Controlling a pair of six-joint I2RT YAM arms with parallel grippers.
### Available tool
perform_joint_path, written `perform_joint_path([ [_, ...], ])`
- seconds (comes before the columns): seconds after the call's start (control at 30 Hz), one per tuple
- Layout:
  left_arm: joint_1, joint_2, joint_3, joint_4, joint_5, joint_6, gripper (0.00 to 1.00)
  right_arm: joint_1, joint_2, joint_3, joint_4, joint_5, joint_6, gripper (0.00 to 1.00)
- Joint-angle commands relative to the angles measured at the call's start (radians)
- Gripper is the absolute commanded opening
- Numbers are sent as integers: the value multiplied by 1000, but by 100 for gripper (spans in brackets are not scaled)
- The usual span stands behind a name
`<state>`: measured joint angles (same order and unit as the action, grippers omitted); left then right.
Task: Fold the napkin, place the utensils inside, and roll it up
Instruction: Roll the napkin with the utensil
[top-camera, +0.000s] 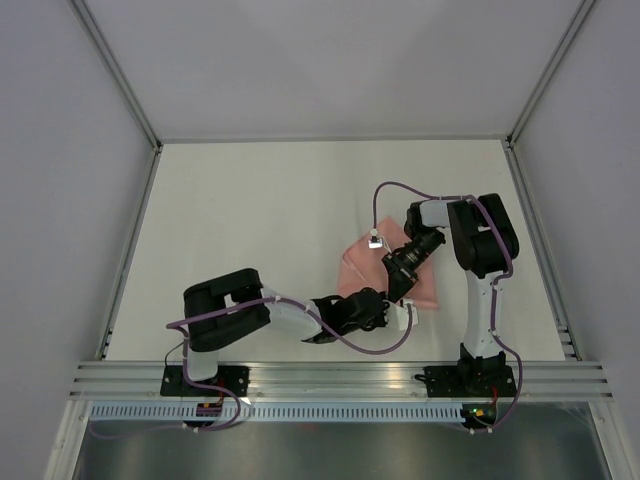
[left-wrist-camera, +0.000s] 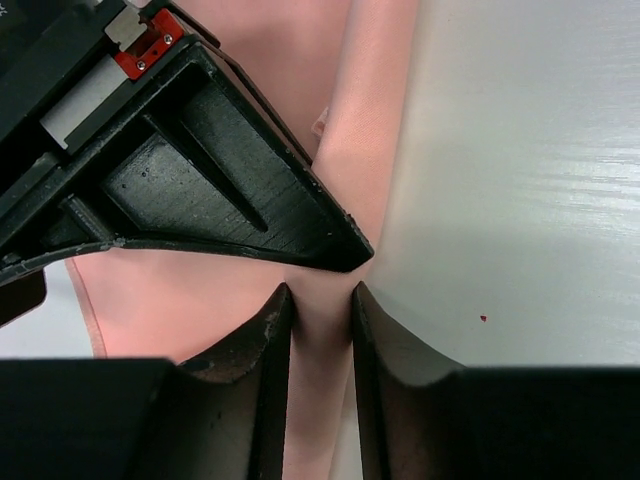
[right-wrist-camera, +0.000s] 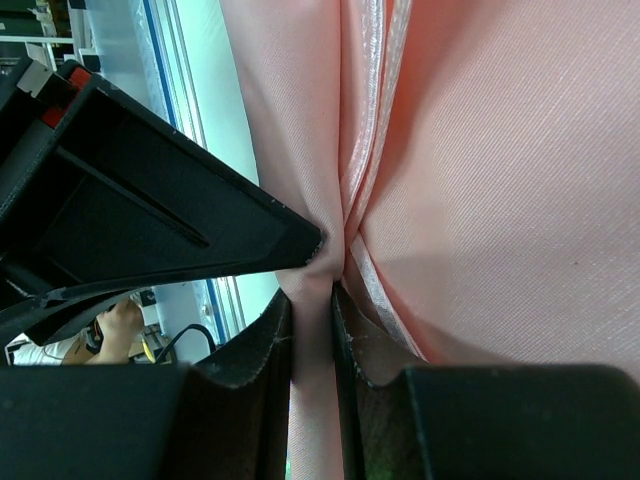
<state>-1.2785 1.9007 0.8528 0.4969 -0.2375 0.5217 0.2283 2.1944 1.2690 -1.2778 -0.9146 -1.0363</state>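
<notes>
The salmon-pink napkin (top-camera: 355, 265) lies bunched on the white table, right of centre. Both grippers meet at its near edge. In the left wrist view my left gripper (left-wrist-camera: 320, 300) is shut on a narrow rolled ridge of the napkin (left-wrist-camera: 370, 130), with the cloth filling the gap between the jaws. One black finger (left-wrist-camera: 230, 190) of the other gripper reaches in right above. In the right wrist view my right gripper (right-wrist-camera: 312, 290) is shut on a tight fold of the napkin (right-wrist-camera: 500, 200), and the left arm's finger (right-wrist-camera: 150, 220) touches the same fold. No utensils are visible.
White tabletop (top-camera: 250, 220) stretches left of and behind the cloth, enclosed by grey walls. An aluminium rail (top-camera: 340, 380) runs along the near edge by the arm bases. A purple cable (top-camera: 395, 185) loops over the right arm. A tiny red speck (left-wrist-camera: 483, 319) marks the table.
</notes>
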Motion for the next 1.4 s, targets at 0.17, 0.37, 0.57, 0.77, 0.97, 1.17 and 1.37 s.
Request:
perform_joint_path([
  [0.17, 76, 6, 22, -257, 369, -150, 2, 0, -31, -29, 227, 126, 5, 40],
  [0.37, 113, 29, 54, -333, 483, -198, 2, -9, -142, -37, 262, 137, 85, 61],
  [0.57, 182, 34, 78, -373, 598, -270, 2, -50, -248, -30, 282, 137, 142, 64],
  [0.77, 309, 50, 95, -386, 774, -377, 2, -133, -405, -54, 325, 108, 159, 64],
  [0.97, 376, 139, 186, -469, 926, -442, 2, -179, -651, -241, 507, 122, 174, 64],
  [1.17, 423, 215, 249, -491, 992, -511, 2, -169, -950, -497, 711, 151, 133, 68],
  [1.37, 435, 300, 334, -587, 1043, -551, 2, -22, -1198, -735, 937, 308, 165, 76],
])
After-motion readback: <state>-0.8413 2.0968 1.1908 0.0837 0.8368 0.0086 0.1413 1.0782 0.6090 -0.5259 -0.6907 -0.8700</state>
